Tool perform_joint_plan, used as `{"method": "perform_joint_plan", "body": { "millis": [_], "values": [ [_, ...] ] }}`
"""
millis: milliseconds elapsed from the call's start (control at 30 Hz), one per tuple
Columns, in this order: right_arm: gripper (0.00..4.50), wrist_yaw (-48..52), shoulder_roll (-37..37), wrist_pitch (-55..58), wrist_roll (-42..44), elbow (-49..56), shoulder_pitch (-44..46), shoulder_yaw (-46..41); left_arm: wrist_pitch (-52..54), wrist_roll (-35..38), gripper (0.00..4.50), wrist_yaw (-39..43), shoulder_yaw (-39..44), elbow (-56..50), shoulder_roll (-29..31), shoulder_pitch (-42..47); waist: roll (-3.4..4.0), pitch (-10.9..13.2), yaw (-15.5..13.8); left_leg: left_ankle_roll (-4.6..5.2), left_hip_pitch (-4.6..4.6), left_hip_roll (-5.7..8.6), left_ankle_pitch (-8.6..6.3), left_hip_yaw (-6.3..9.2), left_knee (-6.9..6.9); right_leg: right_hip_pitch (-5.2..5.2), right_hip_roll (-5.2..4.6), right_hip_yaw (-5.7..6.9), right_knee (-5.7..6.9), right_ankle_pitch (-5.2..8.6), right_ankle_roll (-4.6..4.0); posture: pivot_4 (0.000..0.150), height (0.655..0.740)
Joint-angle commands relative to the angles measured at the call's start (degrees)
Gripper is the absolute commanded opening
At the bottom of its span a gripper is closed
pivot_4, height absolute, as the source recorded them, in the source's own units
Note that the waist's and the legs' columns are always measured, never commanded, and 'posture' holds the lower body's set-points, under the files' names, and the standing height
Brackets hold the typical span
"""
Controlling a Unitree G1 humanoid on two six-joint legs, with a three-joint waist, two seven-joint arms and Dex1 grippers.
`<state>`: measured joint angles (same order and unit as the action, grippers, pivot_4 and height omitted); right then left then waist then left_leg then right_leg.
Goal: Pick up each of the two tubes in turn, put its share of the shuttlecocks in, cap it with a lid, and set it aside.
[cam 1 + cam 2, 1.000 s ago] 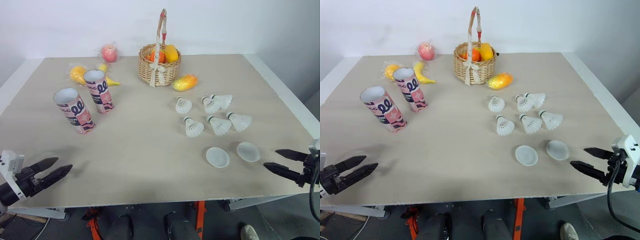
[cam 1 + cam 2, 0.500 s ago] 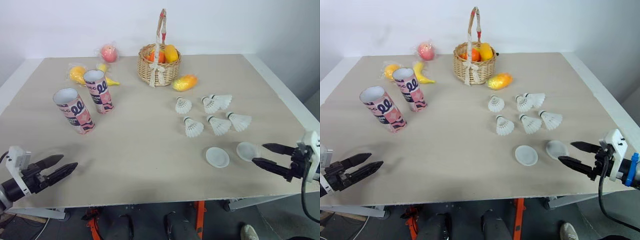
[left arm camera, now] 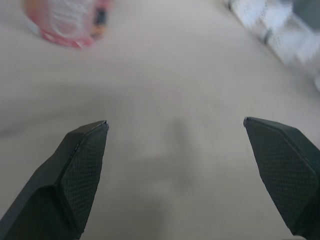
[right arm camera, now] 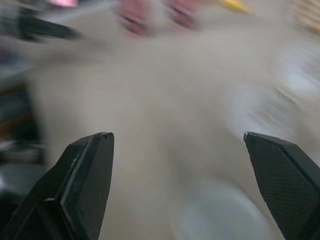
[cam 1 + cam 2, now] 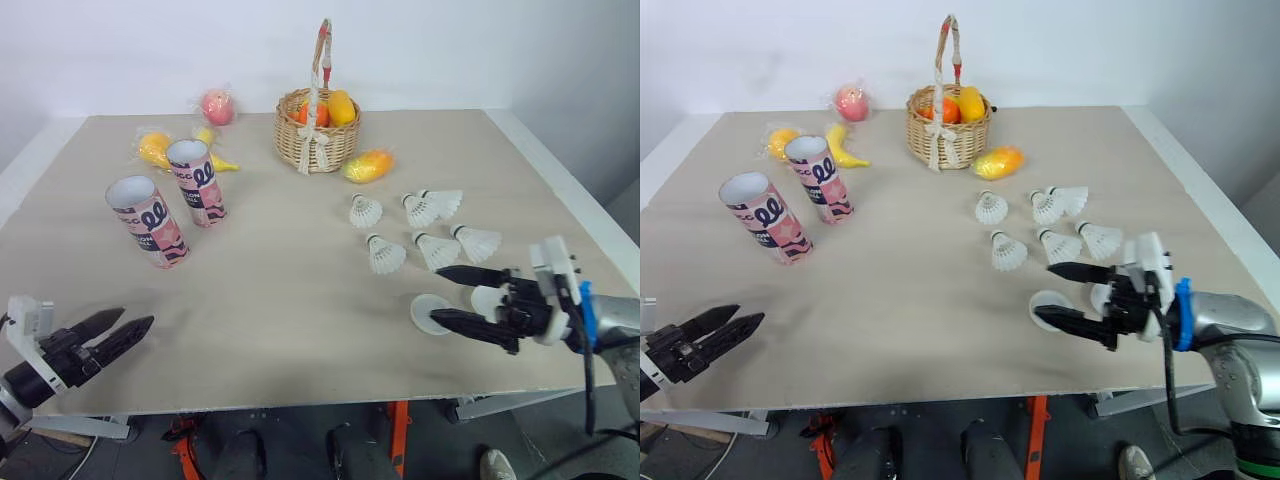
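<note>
Two pink patterned tubes stand open-topped at the left, one nearer (image 5: 148, 220) and one behind it (image 5: 197, 182). Several white shuttlecocks (image 5: 387, 256) lie right of centre. In front of them lies a white lid (image 5: 425, 311), partly covered by my right gripper (image 5: 435, 293), which hovers open over it. A second lid (image 5: 1099, 296) peeks out behind that gripper's fingers. My left gripper (image 5: 137, 318) is open and holds nothing near the front left edge, well in front of the tubes. In the left wrist view the nearer tube (image 3: 65, 22) is far beyond the fingers (image 3: 82, 165).
A wicker basket (image 5: 318, 130) with fruit stands at the back centre, a mango (image 5: 368, 165) beside it. A peach (image 5: 218, 105) and yellow fruit (image 5: 155, 148) lie behind the tubes. The table's front edge (image 5: 300, 400) runs just under my left gripper.
My right gripper has swung in from the table's right edge to above the lids, staying open. The left gripper has shifted only slightly.
</note>
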<state>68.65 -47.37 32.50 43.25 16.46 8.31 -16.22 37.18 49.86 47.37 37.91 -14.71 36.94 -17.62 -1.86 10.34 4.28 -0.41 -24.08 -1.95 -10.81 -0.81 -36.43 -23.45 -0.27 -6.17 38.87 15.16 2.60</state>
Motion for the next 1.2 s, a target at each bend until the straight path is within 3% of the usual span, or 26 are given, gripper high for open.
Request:
{"method": "perform_joint_plan", "body": {
  "millis": [33,233,467,767,1200],
  "values": [
    [4.45,-2.7,2.1,4.2,6.5,5.1,4.9,2.5,-5.7,-3.2,4.5,-0.6,2.3,-3.5,-1.4,-2.6,-0.03,0.0,0.0,0.0,-0.02,0.05,0.0,0.0,0.0,0.0,-0.05,-0.01,0.0,0.0,0.01,0.15,0.74],
    [4.45,-6.1,7.7,5.6,6.7,5.5,14.3,9.4,-17.7,-11.8,4.5,-4.9,4.1,-5.8,-5.5,-5.3,-0.25,-0.1,-0.2,-0.03,-0.1,0.08,-0.02,0.0,0.01,-0.02,-0.14,0.04,-0.05,0.04,0.01,0.15,0.74],
    [4.45,-19.3,17.7,-0.8,-9.9,-4.1,25.1,19.1,-24.0,-20.5,4.5,-10.9,-0.6,-3.9,-6.3,-1.4,-0.36,-0.2,-0.3,-0.03,-0.12,-0.05,0.03,-0.1,0.0,-0.02,-0.16,0.24,-0.05,-0.09,-0.17,0.15,0.74],
    [4.45,-25.8,23.4,-3.2,-16.5,-1.6,24.8,22.8,-27.8,-24.9,4.5,-10.6,-10.1,8.2,-5.4,13.8,-0.42,-0.2,-0.8,-0.09,-0.25,-0.01,-0.06,-0.17,0.04,-0.11,-0.09,0.34,0.04,-0.23,-0.22,0.15,0.74],
    [4.45,-25.9,22.1,-2.1,-16.1,6.0,20.1,22.0,-32.3,-26.0,4.5,-5.9,-16.0,25.2,-6.1,28.2,-0.43,-0.2,-1.5,-0.09,-0.26,-0.17,-0.08,0.03,0.01,-0.04,0.01,0.56,0.07,-0.22,-0.29,0.15,0.74]
  ]
}}
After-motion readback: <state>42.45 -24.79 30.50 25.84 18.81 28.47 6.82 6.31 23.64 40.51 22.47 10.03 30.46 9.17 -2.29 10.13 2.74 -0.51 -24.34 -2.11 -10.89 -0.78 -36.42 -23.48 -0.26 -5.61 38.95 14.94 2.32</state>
